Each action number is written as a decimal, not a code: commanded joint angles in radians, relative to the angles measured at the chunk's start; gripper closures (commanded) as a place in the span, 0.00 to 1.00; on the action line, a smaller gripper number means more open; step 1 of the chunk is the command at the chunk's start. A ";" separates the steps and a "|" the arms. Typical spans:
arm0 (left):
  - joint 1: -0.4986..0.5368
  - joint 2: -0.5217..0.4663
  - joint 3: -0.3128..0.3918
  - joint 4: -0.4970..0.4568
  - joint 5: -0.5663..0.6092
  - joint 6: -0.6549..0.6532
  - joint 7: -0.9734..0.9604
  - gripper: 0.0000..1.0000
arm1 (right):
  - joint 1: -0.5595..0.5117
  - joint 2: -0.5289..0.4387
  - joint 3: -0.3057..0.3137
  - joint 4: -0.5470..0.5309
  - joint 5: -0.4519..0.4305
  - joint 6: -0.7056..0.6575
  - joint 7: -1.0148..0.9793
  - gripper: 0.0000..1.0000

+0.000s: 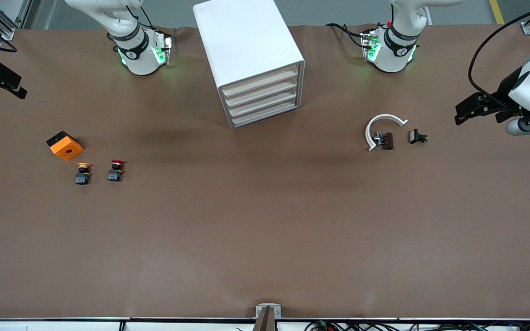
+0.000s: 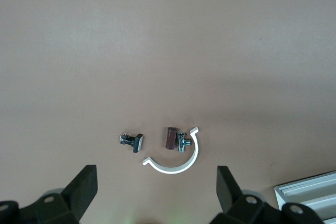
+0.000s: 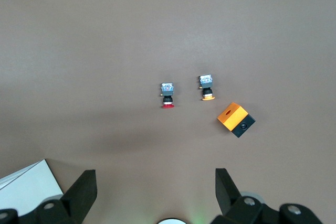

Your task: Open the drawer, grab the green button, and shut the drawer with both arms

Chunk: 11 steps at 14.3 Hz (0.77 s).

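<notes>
Brown mat covers the whole table (image 1: 265, 230); grey floor shows past its top edge. Both grippers are released, nothing held, and you're parked at the table ends w/ the cabinet (image 1: 251, 59) between them, so neither blocks its front. Left gripper (image 2: 157, 187) hangs over bare mat near the white clip (image 2: 176, 158) and small parts; right gripper (image 3: 156, 187) near the red btn (image 3: 167, 96), yellow btn (image 3: 207, 87), orange box (image 3: 235, 119). Drawer (image 1: 265, 114) looks shut. Green btn not visible, prob. inside; drawer not yet pulled.
</notes>
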 commanded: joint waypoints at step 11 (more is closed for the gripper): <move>-0.012 0.039 0.003 -0.013 -0.015 -0.023 -0.012 0.00 | -0.014 -0.003 0.012 0.016 -0.002 0.003 0.002 0.00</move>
